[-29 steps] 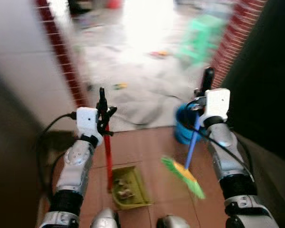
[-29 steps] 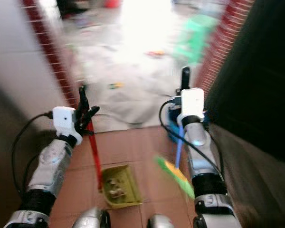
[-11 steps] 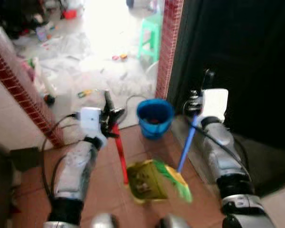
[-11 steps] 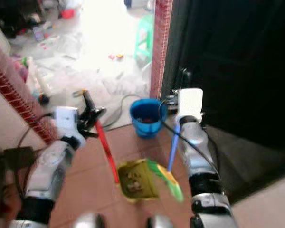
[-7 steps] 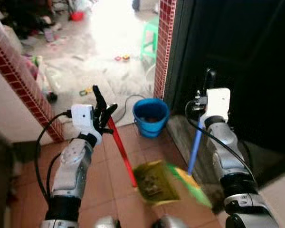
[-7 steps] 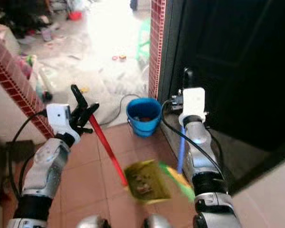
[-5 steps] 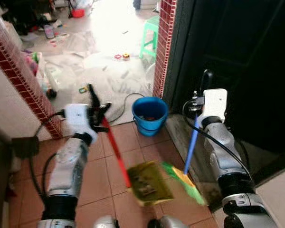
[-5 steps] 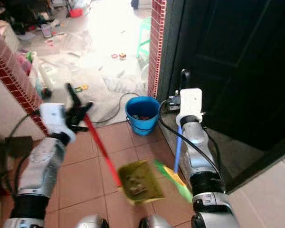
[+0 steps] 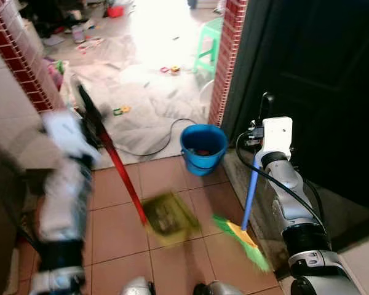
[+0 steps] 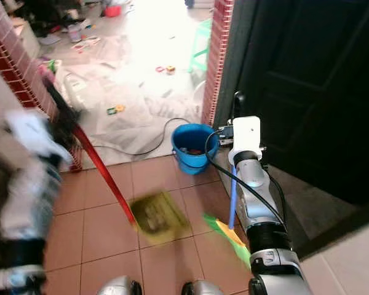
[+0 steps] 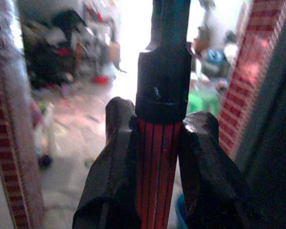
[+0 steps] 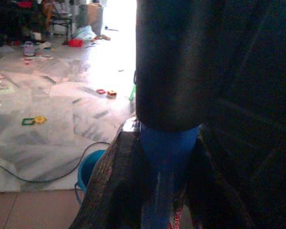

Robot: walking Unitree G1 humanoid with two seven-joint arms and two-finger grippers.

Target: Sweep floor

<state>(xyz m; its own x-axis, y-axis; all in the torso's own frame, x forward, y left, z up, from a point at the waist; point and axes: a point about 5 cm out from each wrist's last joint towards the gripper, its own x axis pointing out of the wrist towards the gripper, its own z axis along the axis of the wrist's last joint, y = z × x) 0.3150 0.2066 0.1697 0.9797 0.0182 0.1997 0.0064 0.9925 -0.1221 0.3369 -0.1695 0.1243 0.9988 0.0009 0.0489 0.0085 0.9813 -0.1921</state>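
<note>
Head views: the right gripper (image 9: 256,136) grasps the broom (image 9: 248,203), which has a blue handle and green bristles held just above the tiled floor (image 9: 111,227). The left gripper (image 10: 60,117), motion-blurred, grasps the red handle of the dustpan (image 9: 166,216), a yellow-green tray low over the tiles. A blue bucket (image 9: 203,149) stands beyond both.

Left wrist view: both fingers (image 11: 109,157) clench the ribbed red handle below its black cap.

Right wrist view: the fingers (image 12: 117,186) clamp the blue handle.
</note>
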